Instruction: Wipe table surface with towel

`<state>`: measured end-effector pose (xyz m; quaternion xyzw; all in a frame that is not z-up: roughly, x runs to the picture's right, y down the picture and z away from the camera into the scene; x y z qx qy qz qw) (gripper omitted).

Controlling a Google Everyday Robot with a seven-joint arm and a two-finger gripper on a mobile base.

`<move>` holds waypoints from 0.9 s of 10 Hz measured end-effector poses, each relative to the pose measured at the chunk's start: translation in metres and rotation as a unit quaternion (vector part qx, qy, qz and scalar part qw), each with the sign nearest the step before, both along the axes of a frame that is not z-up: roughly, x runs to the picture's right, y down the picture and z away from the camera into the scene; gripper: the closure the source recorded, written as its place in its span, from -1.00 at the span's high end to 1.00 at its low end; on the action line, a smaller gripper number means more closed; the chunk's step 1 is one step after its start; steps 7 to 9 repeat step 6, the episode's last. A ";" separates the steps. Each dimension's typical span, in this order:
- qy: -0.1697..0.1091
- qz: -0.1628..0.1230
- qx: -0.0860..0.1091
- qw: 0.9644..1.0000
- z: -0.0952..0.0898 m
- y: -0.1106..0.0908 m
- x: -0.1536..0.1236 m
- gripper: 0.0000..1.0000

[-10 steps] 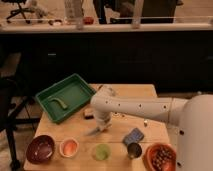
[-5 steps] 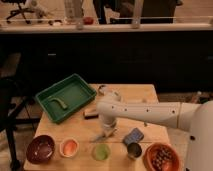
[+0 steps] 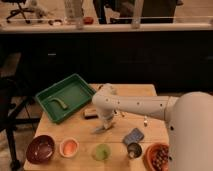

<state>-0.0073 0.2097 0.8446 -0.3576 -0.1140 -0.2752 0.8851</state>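
1 high view facing table (image 3: 137, 91); end effector (image 3: 103, 125) central.

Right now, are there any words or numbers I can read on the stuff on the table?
No readable text anywhere: nothing legible on the green tray, the bowls, the blue pad or the table.
The end effector holds the towel low at the table's middle; neither shows lettering.
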 end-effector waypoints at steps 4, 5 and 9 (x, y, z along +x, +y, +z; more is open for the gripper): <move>-0.014 -0.009 -0.006 1.000 0.003 -0.006 -0.047 -0.98; -0.013 -0.008 -0.007 1.000 0.003 -0.006 -0.045 -0.85; -0.014 -0.008 -0.006 1.000 0.003 -0.006 -0.046 -0.70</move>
